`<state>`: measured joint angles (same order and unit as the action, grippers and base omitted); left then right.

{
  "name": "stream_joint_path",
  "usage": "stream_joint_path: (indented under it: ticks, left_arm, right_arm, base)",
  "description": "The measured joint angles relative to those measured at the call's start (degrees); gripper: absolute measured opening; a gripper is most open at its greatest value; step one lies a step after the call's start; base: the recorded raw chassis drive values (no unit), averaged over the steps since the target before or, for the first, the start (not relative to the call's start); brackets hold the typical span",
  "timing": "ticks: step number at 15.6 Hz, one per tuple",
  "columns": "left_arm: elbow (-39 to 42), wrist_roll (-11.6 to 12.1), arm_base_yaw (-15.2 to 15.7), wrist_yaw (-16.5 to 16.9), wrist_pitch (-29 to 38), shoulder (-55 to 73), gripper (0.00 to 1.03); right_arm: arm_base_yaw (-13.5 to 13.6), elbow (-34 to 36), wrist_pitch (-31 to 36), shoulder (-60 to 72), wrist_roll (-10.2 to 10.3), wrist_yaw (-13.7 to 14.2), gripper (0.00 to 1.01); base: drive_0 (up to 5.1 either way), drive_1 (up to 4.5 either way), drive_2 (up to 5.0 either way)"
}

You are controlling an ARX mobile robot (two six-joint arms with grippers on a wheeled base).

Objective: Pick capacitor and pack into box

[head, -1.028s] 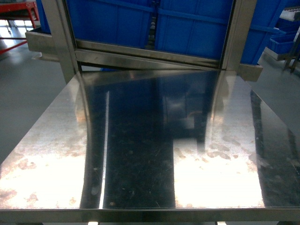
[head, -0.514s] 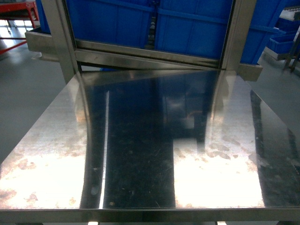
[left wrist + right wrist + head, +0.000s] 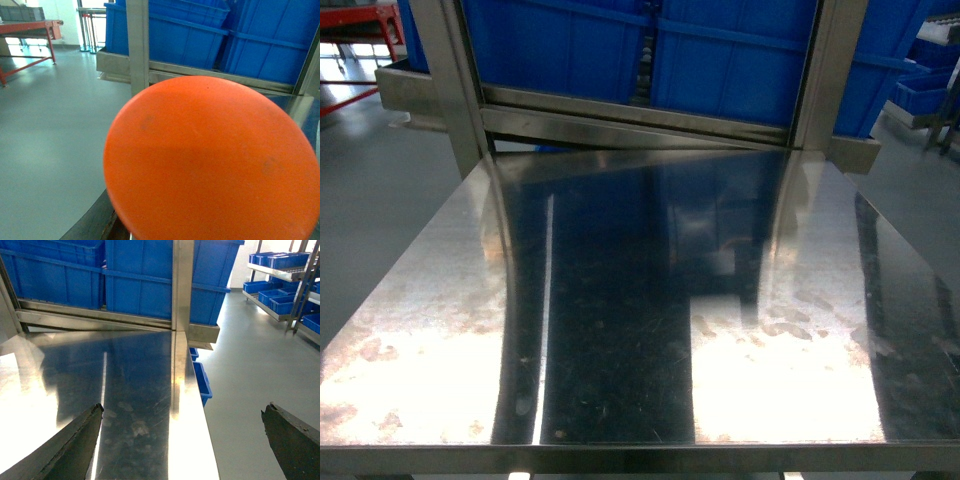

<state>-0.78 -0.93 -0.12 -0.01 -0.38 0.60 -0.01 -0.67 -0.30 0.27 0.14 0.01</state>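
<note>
capacitor (image 3: 210, 160) end-on toward left camera

Not much of the robot gets caught on camera here; in the head view none of it is shown at all. The right gripper (image 3: 185, 410) is seen only as two fingers (image 3: 75, 445), one in each bottom corner of the right wrist view; both are dark grey to black, matte, wedge-shaped and tapered to blunt tips; the edges look roughly finished, with pale scuffs. In the left wrist view just a dark sliver (image 3: 95, 225) is shown at the bottom edge; whether it's a finger can't be told.
</note>
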Motion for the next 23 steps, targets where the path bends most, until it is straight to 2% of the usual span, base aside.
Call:
stream_joint_path:
  ticks: [23]
  left_arm:
    - [0.0, 0.33, 0.0, -0.04, -0.04, 0.0, 0.44]
  right_arm:
    - [0.0, 0.0, 0.0, 0.0, 0.0, 0.0, 0.98]
  base:
    - [0.0, 0.0, 0.0]
